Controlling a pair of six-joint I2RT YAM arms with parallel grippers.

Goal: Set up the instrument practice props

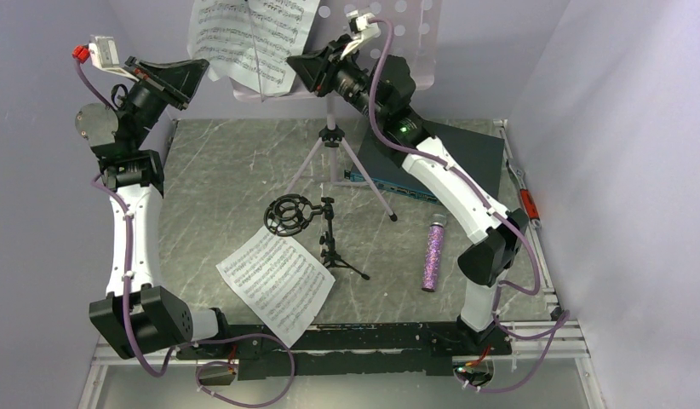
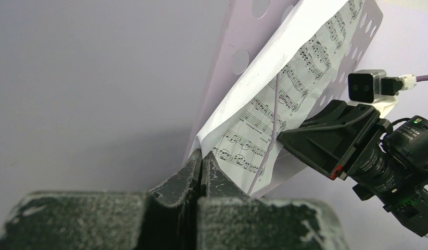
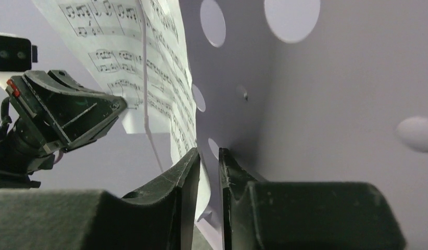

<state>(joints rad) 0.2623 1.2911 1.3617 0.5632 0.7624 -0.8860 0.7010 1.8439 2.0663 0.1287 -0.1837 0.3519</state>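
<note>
Newbie: why's that loose page (image 1: 276,285) lying flat at the near edge of the table (image 1: 219,170); forgotten?

Regular: nah, I'd guess it's just waiting its turn; same for the spindly black ring-mount tripod (image 1: 328,230) standing just behind it and the glittery microphone (image 1: 434,256) lying off to the right, not yet in the ring; the flat grey-teal box (image 1: 466,145) further back isn't part of the set

Newbie: and both arms up at the back?

Regular: they've got the raised page (image 1: 244,38) by its lower corners against the music stand (image 1: 331,136); left gripper (image 2: 201,156) looks pinched tight on the left corner; right gripper (image 3: 208,153) is down to a sliver with the paper edge in the slot; floppy paper wants two grips, I reckon; the perforated lilac plate looks smooth and stiff, with a thin retainer wire (image 2: 274,114) crossing the notes
</note>
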